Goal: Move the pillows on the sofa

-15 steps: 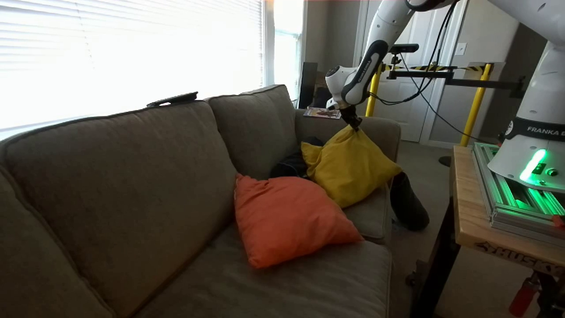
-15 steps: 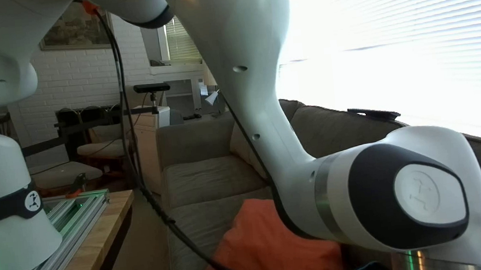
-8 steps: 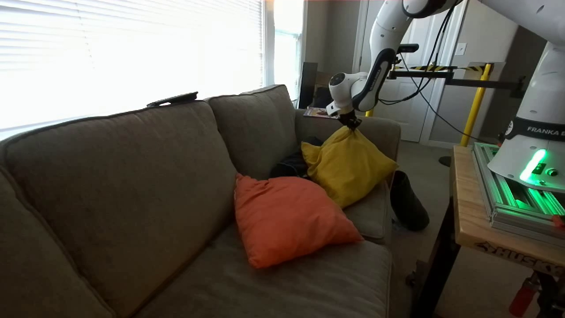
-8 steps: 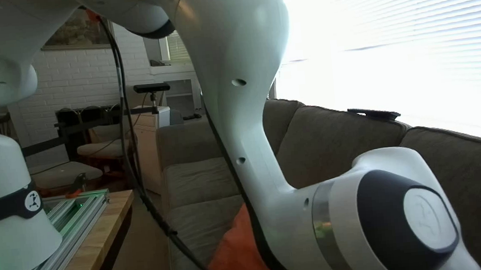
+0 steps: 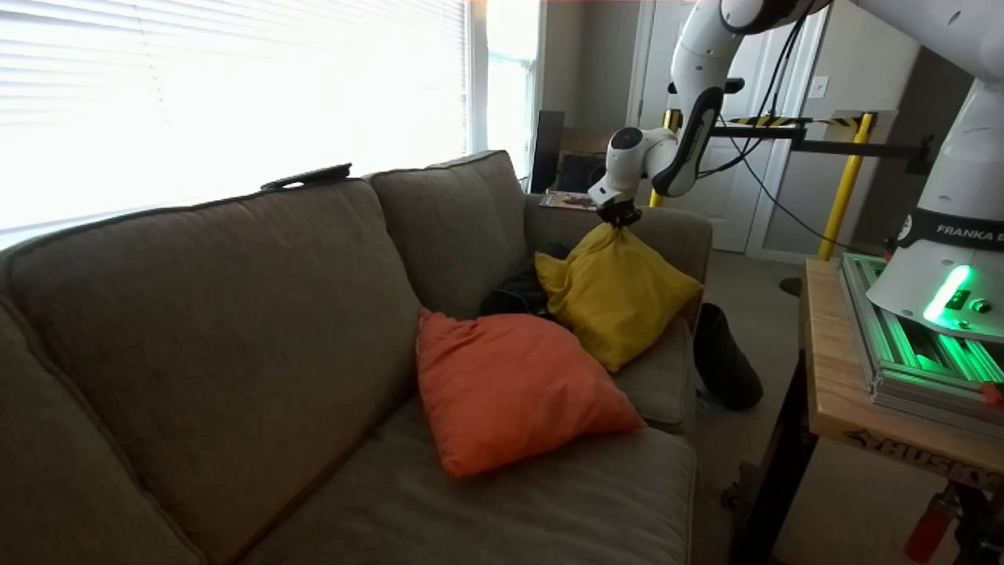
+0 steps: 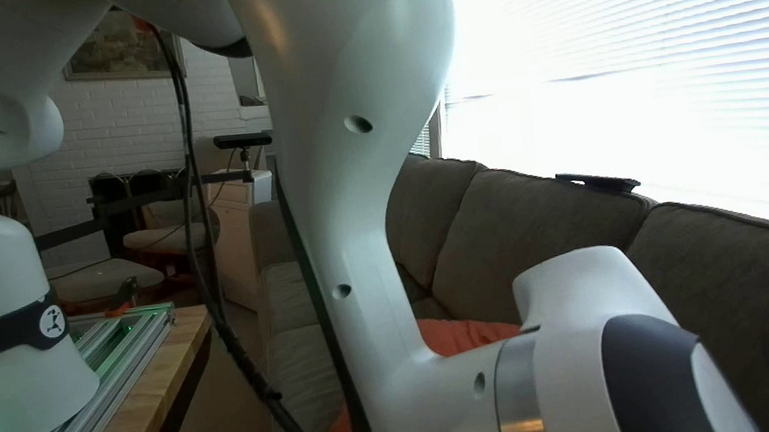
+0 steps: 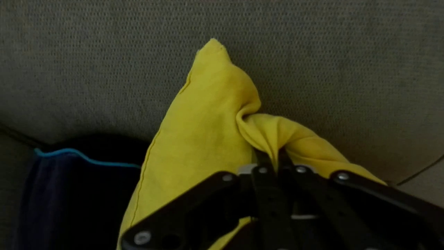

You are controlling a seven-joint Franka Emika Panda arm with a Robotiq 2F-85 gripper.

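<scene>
Fingers (image 7: 266, 187) clench the yellow pillow (image 5: 623, 298) on the woven grey-brown sofa (image 5: 212, 329), alongside bright window blinds (image 5: 235, 98).

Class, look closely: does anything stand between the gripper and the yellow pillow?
Nothing visible does: in the wrist view, the gripper is shut directly on a gathered fold of the yellow pillow.

A sofa (image 5: 227, 322), 2 pillows (image 5: 518, 392) and, seemingly, a painting (image 6: 119, 50) show a home.
</scene>
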